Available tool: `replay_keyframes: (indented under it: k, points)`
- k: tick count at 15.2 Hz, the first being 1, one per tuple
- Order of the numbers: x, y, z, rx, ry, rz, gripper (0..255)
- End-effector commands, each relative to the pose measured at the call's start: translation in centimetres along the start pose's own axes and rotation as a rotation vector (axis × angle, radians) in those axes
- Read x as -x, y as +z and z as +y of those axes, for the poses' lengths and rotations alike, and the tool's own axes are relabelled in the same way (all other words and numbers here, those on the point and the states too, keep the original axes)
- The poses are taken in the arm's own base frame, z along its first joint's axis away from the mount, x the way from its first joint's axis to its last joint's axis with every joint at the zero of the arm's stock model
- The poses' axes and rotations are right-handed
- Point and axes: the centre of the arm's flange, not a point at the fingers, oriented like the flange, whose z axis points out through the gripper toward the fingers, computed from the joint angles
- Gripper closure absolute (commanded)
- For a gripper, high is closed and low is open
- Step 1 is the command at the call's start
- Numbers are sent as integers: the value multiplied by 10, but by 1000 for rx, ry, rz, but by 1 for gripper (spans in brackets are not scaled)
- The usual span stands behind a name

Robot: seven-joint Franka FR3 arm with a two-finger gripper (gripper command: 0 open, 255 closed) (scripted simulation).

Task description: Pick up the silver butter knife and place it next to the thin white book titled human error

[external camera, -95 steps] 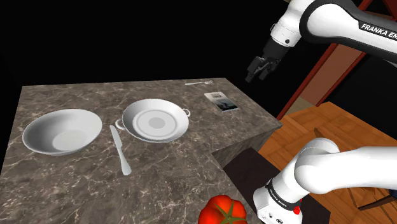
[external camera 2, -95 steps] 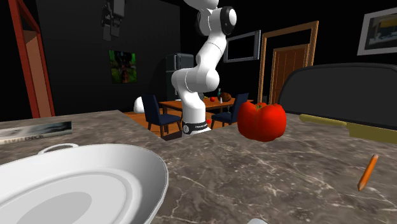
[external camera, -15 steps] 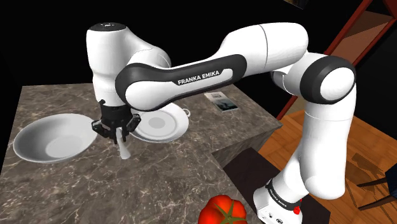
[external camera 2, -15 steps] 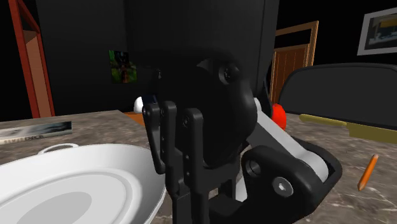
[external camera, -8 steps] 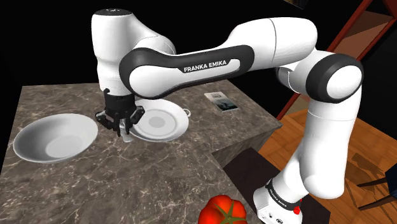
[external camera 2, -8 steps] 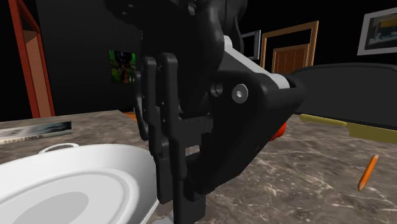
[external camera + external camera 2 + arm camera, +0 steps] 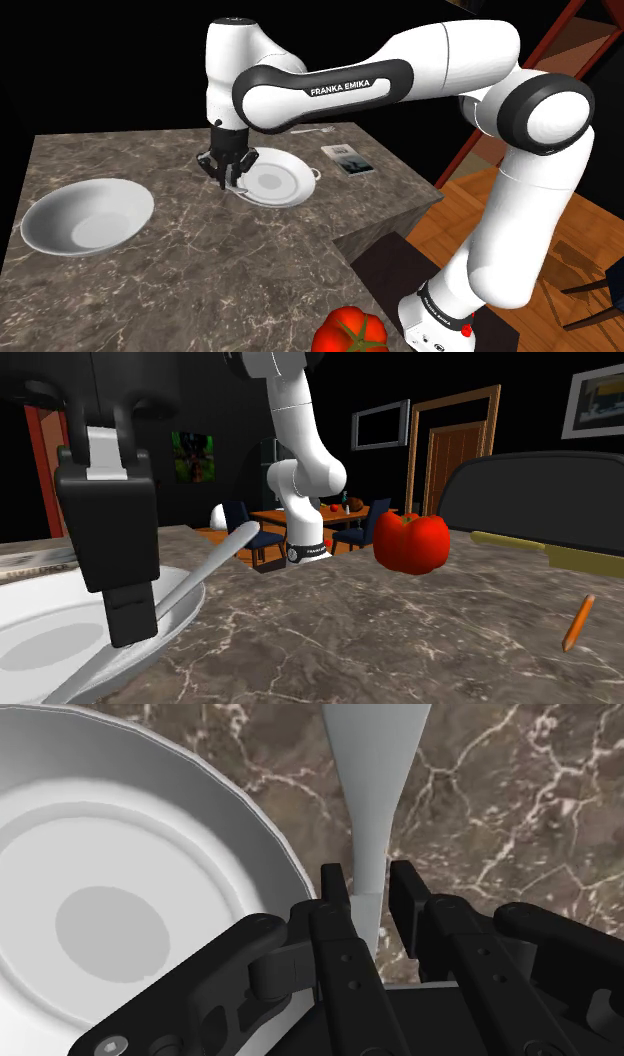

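Gripper [image 7: 370, 896] is clamping the butter knife [image 7: 374, 784] at its narrow part, with the fingers [image 7: 335, 894] sitting close together on either side of it. The knife is sticking straight out past the fingertips and widening as it goes. It is running over bare table [image 7: 500, 794], just beside the rim of the shallow bowl [image 7: 110, 874]. In the second exterior view the knife is slanting, one end rising past that bowl's rim.

In the shoulder view the gripper is pointing down at the bowl's left edge, with the arm arching over from the stand. The book [image 7: 348, 160] is lying flat on the other side of the bowl, toward the shoulder view's right. It is near the table's edge and well apart from the knife. A fork [image 7: 312, 130] is lying beyond it. A big bowl [image 7: 85, 215] is sitting off to the left, and a tomato [image 7: 350, 330] is sitting at the near corner.
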Motion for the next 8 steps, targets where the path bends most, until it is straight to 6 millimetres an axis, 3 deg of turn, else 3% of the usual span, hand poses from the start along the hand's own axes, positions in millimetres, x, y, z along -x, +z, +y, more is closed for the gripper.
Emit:
replay_keyframes:
  k: [1, 8]
  points:
    - [-12, -2, 23, 1, 0, 0, 255]
    - [-59, 1, 103, 1, 0, 0, 255]
